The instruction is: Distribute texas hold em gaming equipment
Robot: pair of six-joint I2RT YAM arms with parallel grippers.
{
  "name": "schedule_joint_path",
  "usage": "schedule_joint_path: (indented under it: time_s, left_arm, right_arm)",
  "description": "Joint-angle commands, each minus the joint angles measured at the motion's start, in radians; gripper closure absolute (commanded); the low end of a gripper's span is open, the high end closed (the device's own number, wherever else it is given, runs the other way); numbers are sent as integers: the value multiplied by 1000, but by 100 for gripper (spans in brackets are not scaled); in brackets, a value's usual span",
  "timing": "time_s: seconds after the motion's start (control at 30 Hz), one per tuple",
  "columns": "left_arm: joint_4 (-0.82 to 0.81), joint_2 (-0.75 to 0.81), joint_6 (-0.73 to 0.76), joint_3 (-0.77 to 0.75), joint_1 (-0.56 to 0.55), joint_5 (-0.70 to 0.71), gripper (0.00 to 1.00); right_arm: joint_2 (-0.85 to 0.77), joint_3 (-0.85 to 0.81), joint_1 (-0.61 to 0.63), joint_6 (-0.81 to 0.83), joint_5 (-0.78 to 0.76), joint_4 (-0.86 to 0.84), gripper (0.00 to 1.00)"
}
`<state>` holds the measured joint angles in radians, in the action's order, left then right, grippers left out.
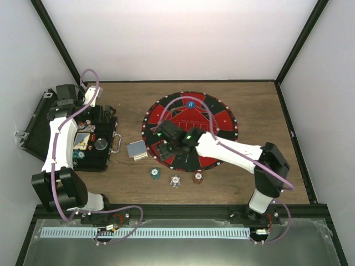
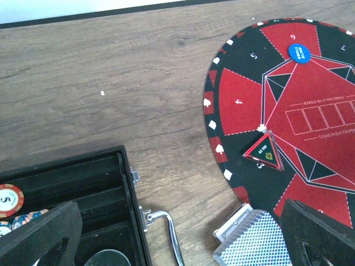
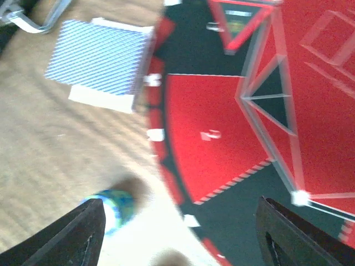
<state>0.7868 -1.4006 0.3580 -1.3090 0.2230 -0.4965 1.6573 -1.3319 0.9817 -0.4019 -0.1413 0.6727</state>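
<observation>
The right gripper (image 3: 188,238) hangs with its fingers spread wide and nothing between them, above the near left edge of the round mat (image 3: 211,133). Partly behind one finger's tip, a blue-green chip (image 3: 113,208) lies on the bare table (image 3: 50,160), blurred in the wrist view. Ahead of the gripper on that same side, a deck of cards (image 3: 100,58) sits just off the mat's rim. From above, the right arm runs from its base up to a raised elbow on the right. Its white forearm stretches leftward across the mat, and the wrist is bent down. A pale chip (image 1: 175,180) and a brown chip (image 1: 198,177) lie in a row with the blue-green one, on the table nearer the robot than the gripper. A blue disc (image 1: 190,103) rests on the mat's far side, well beyond the gripper.

The left gripper (image 2: 183,233) is also opened wide and empty, poised over the right edge of the open black case (image 2: 83,177) and its metal handle (image 2: 166,227). More chips (image 2: 8,199) sit inside the case beside one finger. The deck lies just by the other finger (image 2: 316,233). The left arm's white link runs away from the robot along the case, with the wrist turned toward the mat.
</observation>
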Motion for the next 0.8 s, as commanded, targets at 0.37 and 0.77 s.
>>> schedule_joint_path:
  time_s: [0.37, 0.77]
  left_arm:
    - [24, 11, -5, -25, 5, 67, 0]
    - [51, 23, 14, -53, 4, 41, 0]
  right_arm:
    - [305, -205, 191, 49, 110, 35, 27]
    - [353, -185, 194, 58, 87, 39, 34]
